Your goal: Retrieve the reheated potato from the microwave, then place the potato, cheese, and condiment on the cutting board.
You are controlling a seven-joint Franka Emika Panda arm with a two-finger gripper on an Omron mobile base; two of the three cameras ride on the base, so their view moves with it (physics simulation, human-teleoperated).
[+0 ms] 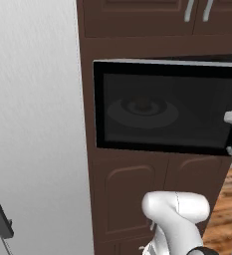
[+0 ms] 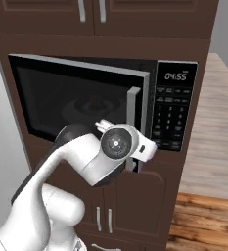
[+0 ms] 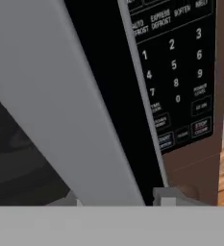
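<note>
The microwave [image 2: 86, 103], built into the dark cabinet, has its door [image 2: 76, 98] slightly ajar; through the dark glass the round turntable [image 1: 142, 110] shows, its load too dim to tell. The arm bends at the elbow toward the door's right edge, where the gripper [image 3: 118, 197] is clamped narrowly on the grey handle [image 2: 133, 117]

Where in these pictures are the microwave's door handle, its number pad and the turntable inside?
door handle [image 2: 133, 115], right base view, on the grey vertical bar.
number pad [image 2: 168, 113], right base view, on the dark button panel.
turntable [image 1: 142, 110], left base view, on the round plate behind the glass.
</note>
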